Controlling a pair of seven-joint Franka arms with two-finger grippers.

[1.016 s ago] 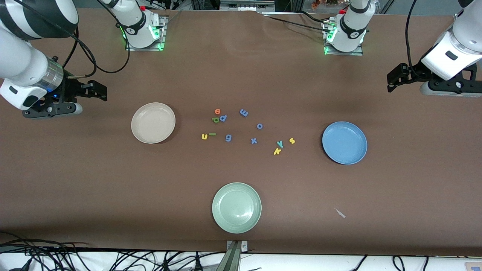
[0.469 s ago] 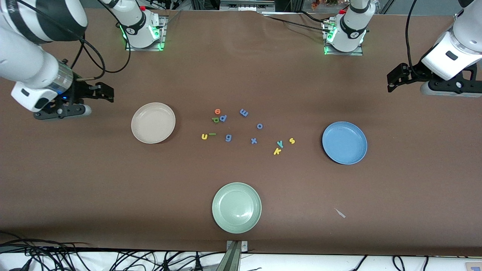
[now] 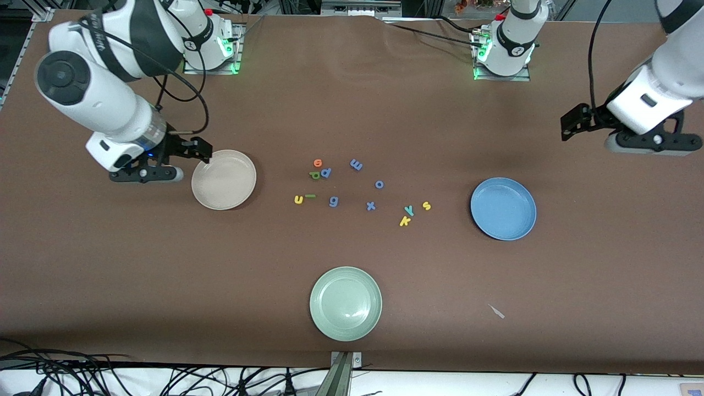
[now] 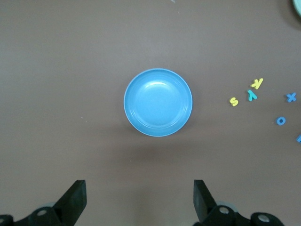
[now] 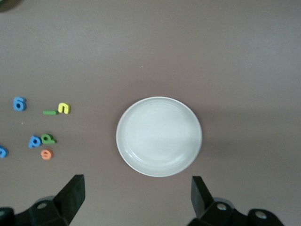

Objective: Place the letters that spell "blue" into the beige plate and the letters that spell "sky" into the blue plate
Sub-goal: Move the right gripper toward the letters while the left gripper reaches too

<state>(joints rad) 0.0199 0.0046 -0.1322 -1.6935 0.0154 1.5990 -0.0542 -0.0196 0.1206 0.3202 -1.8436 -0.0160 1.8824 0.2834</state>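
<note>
Right pincer (image 3: 201, 149) hangs over the rim of the beige plate (image 3: 224, 180) at the edge toward the right arm's end of the bench (image 3: 110, 264); fingers wide apart, nothing between them. In the right wrist view the plate sits bare between the two spread fingers (image 5: 70, 195).

Letters lie scattered mid-bench, between the beige plate and the blue plate (image 3: 503, 208), none in either plate. Nearest the beige plate: yellow "u" (image 3: 298, 199) with the green bar "l" (image 3: 311, 196) just beside it. Farther from the front camera: green "b" (image 3: 314, 175) touching a blue letter (image 3: 326, 173), orange "e" (image 3: 317, 163) just above them. Blue "g" (image 3: 333, 202), blue "m" (image 3: 356, 164), blue "o" (image 3: 379, 184) and blue "x" (image 3: 370, 206) are spread through the middle.

Toward the blue plate: yellow "k" (image 3: 405, 221), teal "y" (image 3: 408, 210) just beside it, yellow "s" (image 3: 426, 205) near, apart from both.

A pale green plate (image 3: 345, 303) sits nearer the front camera, well apart from the letters.

Left pincer (image 3: 572, 122) hangs over bare bench at the left arm's end, fingers wide apart, holding nothing; the left wrist view shows the blue plate bare.
</note>
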